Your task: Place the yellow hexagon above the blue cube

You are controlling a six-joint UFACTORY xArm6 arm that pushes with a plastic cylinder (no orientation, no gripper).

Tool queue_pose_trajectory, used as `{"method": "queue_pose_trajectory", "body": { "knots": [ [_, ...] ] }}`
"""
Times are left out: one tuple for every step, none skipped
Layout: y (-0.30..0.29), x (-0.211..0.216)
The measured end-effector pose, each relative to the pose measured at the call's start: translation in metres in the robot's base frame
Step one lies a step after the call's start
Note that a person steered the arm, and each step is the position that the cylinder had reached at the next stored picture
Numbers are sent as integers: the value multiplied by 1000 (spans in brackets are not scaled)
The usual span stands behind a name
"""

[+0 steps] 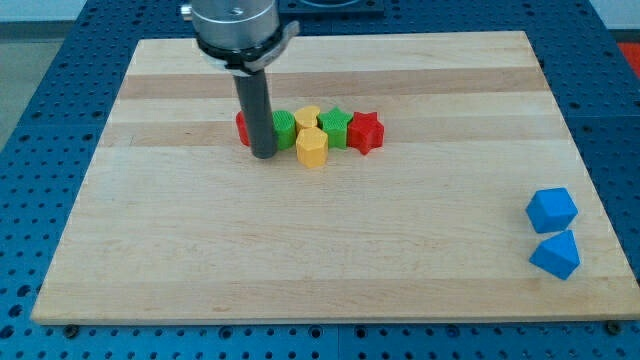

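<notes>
Nearest, at the view's bottom right and close to the edge of the wooden board, a blue block with a pointed, wedge-like look, exact shape hard to tell. Just above it, touching or nearly so, the blue cube, tilted a little. Well apart from both, far off toward the view's upper left, a tight cluster of small blocks. At the front of that cluster, the yellow hexagon, standing slightly nearer than the others and well short of any place above the blue cube. Just to the hexagon's left, my tip, down at the board surface, close beside the hexagon with a thin gap, contact not certain. No jaws or fingers on the rod, only a plain dark cylinder, nothing to open or close, nothing held. Behind the hexagon, in a row from the view's left to right: a red block mostly hidden by the rod, a green block of unclear shape, a yellow block with a rounded top, a green star and a red star, all pressed close together. Farther back, at the view's top, the arm's grey housing over the rod. All around the board, a blue table dotted with holes
</notes>
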State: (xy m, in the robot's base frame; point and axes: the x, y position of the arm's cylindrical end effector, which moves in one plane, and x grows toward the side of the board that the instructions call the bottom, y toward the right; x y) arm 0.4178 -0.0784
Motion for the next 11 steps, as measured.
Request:
{"method": "queue_pose_trajectory", "body": {
  "knots": [
    [23,0],
    [44,3],
    [72,12],
    [94,35],
    [119,39],
    [146,39],
    [176,39],
    [189,33],
    [198,22],
    [215,21],
    [237,31]
  ]
}}
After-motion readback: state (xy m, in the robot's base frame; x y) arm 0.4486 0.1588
